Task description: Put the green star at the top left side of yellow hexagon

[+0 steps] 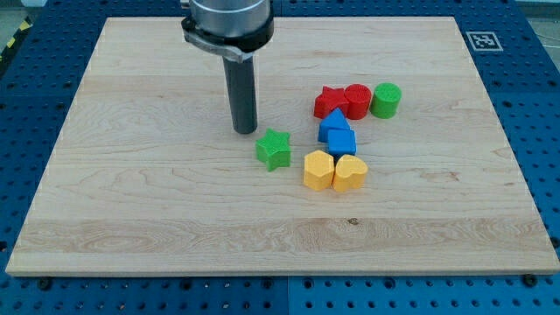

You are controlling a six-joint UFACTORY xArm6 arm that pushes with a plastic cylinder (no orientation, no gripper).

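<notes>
Our tip (244,131), a bare rod with no pincer to spread or close, stands just far-left of the green star (274,148), which already sits left and slightly far of the yellow hexagon (318,170), which is beside the yellow heart (350,173)

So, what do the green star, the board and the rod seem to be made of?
Green star: probably plastic with a matte finish; its colour is uniform and saturated and its faces look finely ridged, perhaps printed.
Board: light wood, smooth; grain lines and a small knot show.
Rod: dark and slightly shiny, metal or hard plastic, I cannot tell which. My tip stands just up-left of the star.
</notes>
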